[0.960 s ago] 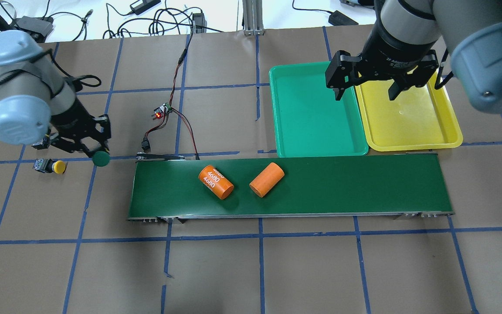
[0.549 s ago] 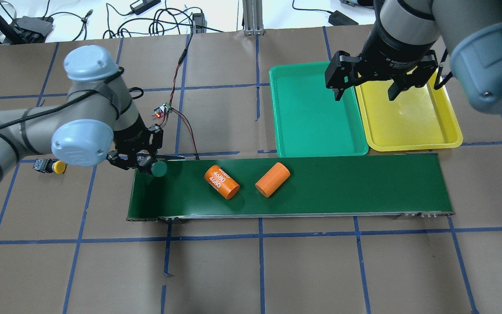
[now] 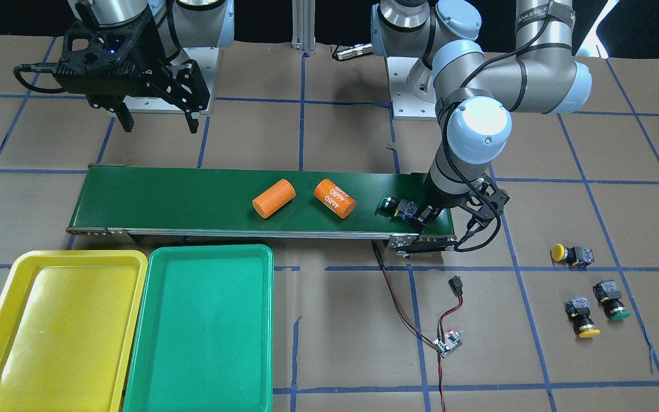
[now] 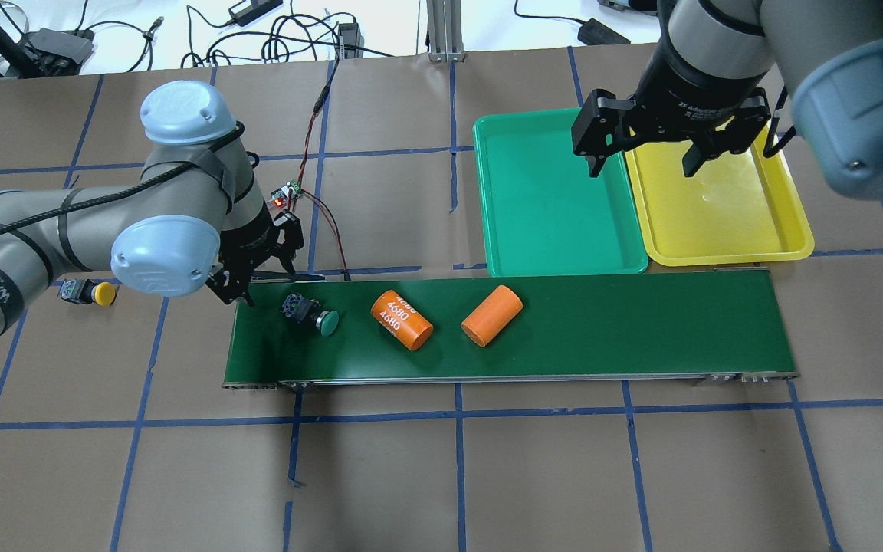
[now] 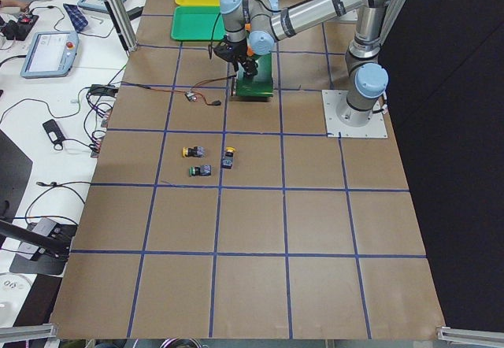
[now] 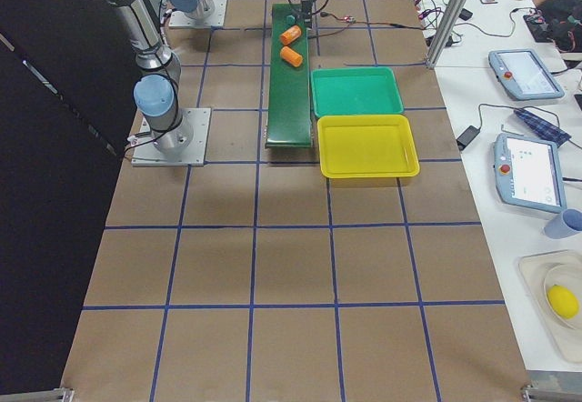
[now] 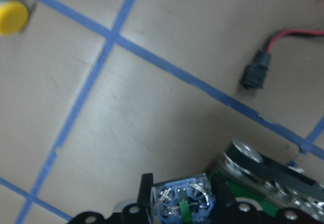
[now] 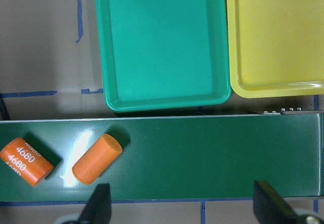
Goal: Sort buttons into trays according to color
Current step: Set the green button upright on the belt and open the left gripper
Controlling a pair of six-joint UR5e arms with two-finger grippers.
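Green button (image 4: 308, 313) lies beside spread left end effector (image 4: 265, 284).

left wrist view: green button (image 7: 181, 203), just ahead of the left hand (image 4: 267, 280), cut by bottom edge, cap hidden. yellow button (image 7: 11, 16) blurred, clipped at the edge.

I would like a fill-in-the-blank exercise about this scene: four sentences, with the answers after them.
The button lying on the conveyor belt has a ____ cap.
On the same belt lie ____ orange cylinders.
The green tray and the yellow tray are both ____.
The right claw hovers with its jaws ____.
Missing words: green; two; empty; open.
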